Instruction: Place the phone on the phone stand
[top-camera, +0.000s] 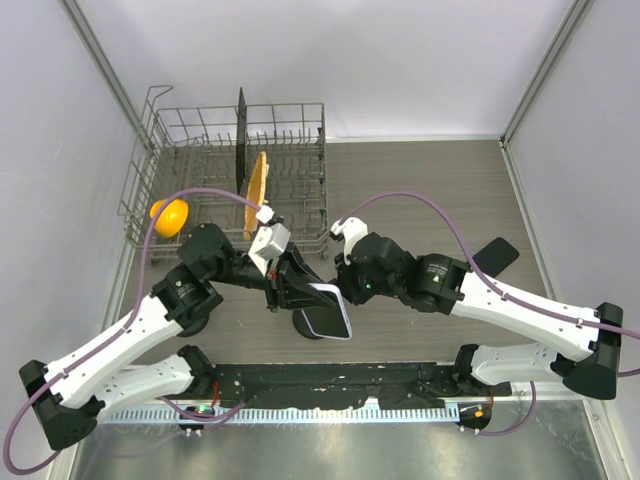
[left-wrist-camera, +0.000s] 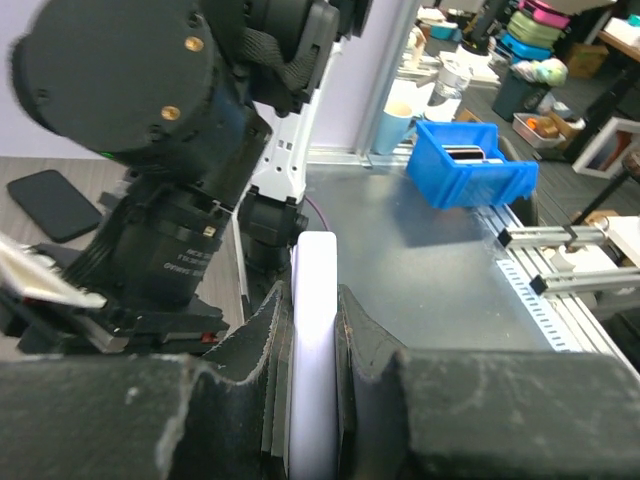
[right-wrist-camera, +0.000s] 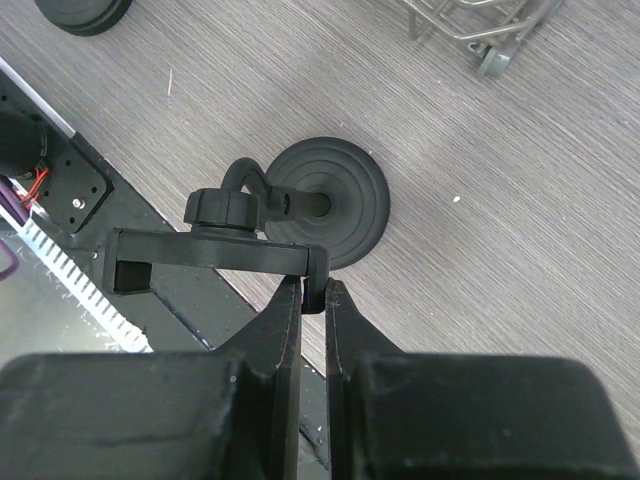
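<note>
The phone, dark-faced with a white rim, hangs tilted well above the table in front of the arms. My left gripper is shut on it; in the left wrist view its white edge stands squeezed between my two fingers. The black phone stand has a round base on the table and a long cradle bar. My right gripper is shut on the end lip of that cradle. In the top view the right gripper sits right beside the phone, and the stand's base shows only partly under the phone.
A wire dish rack stands at the back left, with a wooden board in it and an orange object at its left end. A flat black pad lies to the right. A perforated black rail runs along the near edge.
</note>
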